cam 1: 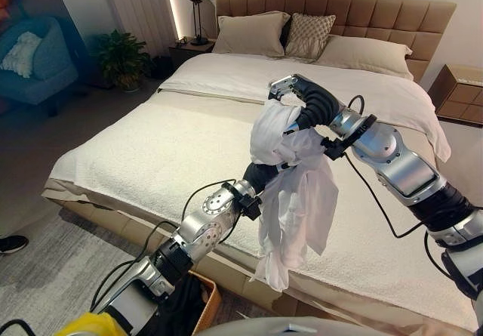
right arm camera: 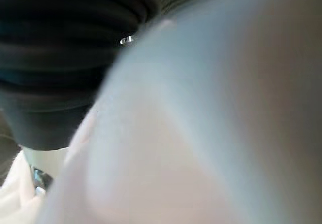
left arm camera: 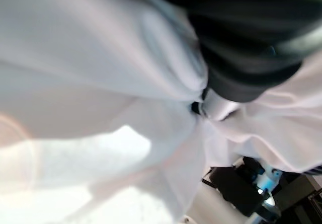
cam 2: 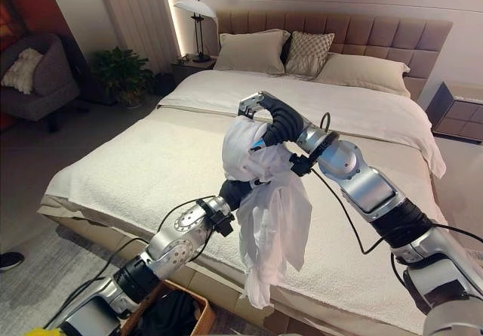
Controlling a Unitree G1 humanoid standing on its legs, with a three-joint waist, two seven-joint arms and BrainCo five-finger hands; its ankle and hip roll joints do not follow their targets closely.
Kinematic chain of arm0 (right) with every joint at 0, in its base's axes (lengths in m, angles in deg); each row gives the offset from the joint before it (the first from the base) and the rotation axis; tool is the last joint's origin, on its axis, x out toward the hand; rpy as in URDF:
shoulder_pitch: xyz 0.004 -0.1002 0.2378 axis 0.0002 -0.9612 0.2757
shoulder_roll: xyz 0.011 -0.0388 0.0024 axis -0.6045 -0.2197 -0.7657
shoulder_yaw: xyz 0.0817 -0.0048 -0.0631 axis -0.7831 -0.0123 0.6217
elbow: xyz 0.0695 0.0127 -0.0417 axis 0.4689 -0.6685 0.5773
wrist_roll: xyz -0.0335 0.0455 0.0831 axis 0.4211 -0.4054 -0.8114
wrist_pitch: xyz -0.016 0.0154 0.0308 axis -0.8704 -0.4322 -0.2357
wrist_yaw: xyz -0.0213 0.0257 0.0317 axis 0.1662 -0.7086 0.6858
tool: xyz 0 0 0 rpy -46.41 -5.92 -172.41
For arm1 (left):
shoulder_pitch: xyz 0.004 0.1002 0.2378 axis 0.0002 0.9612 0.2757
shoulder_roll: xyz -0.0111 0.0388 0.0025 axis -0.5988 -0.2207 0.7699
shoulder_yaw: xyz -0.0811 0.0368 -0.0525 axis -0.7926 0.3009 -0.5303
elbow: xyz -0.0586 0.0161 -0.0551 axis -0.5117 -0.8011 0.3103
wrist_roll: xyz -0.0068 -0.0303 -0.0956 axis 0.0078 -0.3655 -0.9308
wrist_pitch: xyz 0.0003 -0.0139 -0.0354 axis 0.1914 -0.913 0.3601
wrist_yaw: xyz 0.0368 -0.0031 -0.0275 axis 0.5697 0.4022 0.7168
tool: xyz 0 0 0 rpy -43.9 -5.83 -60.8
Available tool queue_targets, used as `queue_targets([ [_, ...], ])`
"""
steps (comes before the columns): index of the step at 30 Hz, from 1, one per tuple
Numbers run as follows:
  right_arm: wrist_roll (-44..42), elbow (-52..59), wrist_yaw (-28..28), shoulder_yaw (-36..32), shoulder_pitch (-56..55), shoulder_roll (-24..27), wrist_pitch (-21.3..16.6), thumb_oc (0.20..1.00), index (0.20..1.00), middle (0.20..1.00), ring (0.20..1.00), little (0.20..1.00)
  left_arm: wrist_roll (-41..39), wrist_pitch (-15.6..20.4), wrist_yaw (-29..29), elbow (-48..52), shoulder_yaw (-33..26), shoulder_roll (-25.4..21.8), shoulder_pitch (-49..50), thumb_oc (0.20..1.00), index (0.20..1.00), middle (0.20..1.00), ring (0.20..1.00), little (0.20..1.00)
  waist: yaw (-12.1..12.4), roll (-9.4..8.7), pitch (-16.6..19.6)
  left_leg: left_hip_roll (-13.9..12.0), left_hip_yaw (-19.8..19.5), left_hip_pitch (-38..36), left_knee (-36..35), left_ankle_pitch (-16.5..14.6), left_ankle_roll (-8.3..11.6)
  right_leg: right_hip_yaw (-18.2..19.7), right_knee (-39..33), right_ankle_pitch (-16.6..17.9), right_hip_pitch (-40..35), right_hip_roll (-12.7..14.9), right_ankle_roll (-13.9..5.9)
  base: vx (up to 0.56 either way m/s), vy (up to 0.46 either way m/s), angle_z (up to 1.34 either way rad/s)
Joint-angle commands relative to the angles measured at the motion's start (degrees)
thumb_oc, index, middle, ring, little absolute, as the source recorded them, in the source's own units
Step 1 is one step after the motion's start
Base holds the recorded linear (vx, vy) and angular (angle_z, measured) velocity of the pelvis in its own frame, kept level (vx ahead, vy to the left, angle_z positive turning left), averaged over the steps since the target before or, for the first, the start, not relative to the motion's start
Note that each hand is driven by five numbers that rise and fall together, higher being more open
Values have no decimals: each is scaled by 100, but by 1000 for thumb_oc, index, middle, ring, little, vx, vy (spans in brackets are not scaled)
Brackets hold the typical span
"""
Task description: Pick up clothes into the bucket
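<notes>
The white garment (cam 1: 290,192) hangs mid-frame over the bed (cam 1: 151,155), draped over the right hand (cam 1: 290,93), whose fingers are open; the left hand (cam 1: 260,176) is buried in cloth, gripping it; the trailing hem could miss the wicker bucket (cam 2: 198,306) at lower left.

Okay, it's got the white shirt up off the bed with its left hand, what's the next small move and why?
Probably swing the white shirt back and down toward the wicker basket by the bed's near edge. The right hand is open under its top, the left hand grips it by its folds, and its tail hangs outside the basket.
</notes>
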State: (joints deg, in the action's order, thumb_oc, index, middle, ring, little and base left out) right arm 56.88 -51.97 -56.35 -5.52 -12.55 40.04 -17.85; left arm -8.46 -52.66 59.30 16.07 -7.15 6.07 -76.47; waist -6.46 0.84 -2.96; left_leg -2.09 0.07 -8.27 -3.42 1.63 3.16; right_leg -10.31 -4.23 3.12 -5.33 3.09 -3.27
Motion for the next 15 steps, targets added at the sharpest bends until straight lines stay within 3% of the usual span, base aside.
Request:
queue_targets([
  [1,39,-35,-165,-631,154,-132,-294,1000,1000,1000,1000,1000,13,196,-110,-166,-297,3,-57,200,200,200,200,200,136,-424,107,94,-128,295,500,-498,12,302,459,-511,-93,488,-452,0,0,0],
  [15,762,-781,-313,-1775,-1217,212,-139,1000,1000,1000,1000,1000,346,241,-262,479,-1275,-745,1132,200,200,200,200,200,271,-449,26,107,-196,354,536,-515,11,248,454,-525,-96,493,-456,0,0,0],
])
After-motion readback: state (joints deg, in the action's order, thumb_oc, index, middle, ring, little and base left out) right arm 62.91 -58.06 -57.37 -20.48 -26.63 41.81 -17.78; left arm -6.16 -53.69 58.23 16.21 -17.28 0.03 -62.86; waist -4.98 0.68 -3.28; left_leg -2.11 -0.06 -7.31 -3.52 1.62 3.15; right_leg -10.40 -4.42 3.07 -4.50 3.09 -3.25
